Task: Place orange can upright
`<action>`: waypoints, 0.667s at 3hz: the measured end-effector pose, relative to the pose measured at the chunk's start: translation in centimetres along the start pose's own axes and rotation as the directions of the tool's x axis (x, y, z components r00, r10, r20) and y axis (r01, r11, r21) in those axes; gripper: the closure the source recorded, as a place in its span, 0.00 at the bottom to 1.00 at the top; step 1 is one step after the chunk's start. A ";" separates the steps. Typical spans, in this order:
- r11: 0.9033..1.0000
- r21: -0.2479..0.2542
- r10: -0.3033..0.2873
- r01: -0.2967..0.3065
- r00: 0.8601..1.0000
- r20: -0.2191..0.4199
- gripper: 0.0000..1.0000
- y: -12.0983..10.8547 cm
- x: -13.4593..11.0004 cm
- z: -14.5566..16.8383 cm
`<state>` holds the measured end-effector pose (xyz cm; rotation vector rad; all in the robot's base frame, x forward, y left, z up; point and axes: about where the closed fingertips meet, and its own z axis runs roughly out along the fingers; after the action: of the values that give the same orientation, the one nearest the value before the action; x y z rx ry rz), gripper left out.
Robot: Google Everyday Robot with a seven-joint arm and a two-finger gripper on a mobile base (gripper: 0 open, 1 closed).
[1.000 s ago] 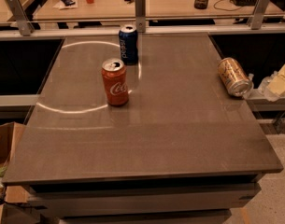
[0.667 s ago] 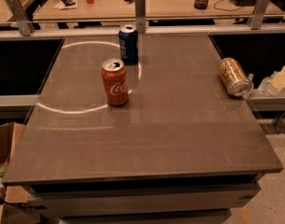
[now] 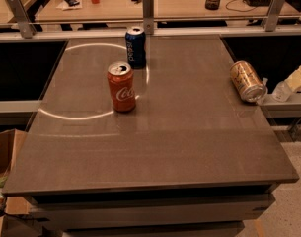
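The orange can (image 3: 246, 80) lies on its side at the 3 o'clock edge of the table (image 3: 189, 147), its silver end turned toward about 4 o'clock. My gripper (image 3: 284, 89) sits just beside it, off the table edge at the can's 3 o'clock, and I cannot tell whether I am open or closed, or holding anything. The red Coca-Cola can (image 3: 121, 86) stands upright well apart toward 9 o'clock, with the blue Pepsi can (image 3: 135, 47) upright at its 1 o'clock.
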<state>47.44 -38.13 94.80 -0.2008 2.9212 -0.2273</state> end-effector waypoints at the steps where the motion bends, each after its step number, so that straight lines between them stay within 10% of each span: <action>1: 0.999 -0.011 0.038 -0.037 0.999 0.029 0.00 0.1 -1.1 -0.4; 2: 0.997 -0.013 0.079 -0.078 0.996 0.052 0.00 1.1 -3.4 -0.8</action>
<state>50.46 -36.45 96.10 -0.0920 2.8716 -0.1905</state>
